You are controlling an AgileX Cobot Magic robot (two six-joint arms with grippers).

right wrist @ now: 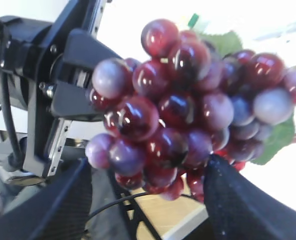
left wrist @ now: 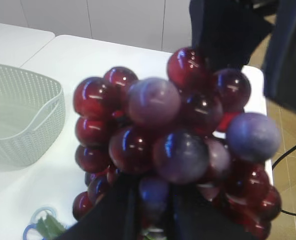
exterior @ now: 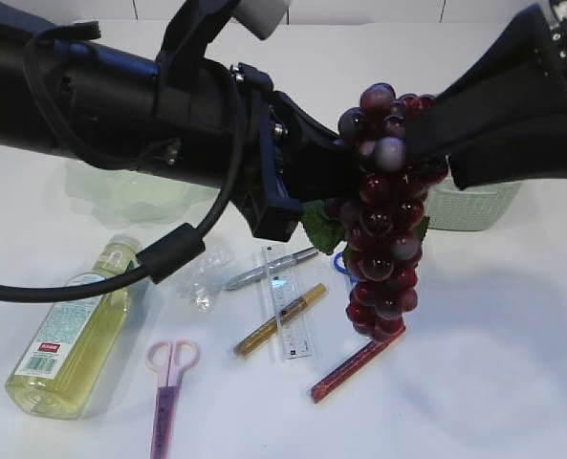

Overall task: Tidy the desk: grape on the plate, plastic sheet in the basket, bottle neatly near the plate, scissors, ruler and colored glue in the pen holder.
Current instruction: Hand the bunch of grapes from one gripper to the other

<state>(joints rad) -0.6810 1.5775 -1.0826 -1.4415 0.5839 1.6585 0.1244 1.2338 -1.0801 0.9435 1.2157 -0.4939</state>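
Observation:
The grape (exterior: 383, 220) is a dark red and purple bunch hanging in the air above the table's middle. My left gripper (exterior: 348, 177) reaches in from the left and is shut on its upper part; in the left wrist view its fingers (left wrist: 155, 205) close on a berry under the grape (left wrist: 172, 135). My right gripper (exterior: 426, 143) comes from the upper right. Its wide-set fingers (right wrist: 148, 165) are open beside the grape (right wrist: 187, 100). On the table lie the bottle (exterior: 73, 330), pink scissors (exterior: 168, 382), clear ruler (exterior: 285, 301), plastic sheet (exterior: 199, 277) and colored glue (exterior: 355, 368). The pen holder is out of view.
The pale green plate (exterior: 120, 196) sits at the back left, partly behind the left arm. The white woven basket (exterior: 469, 206) stands at the back right, also visible as the basket (left wrist: 18, 120). Silver (exterior: 269, 270) and gold (exterior: 281, 320) glue pens flank the ruler.

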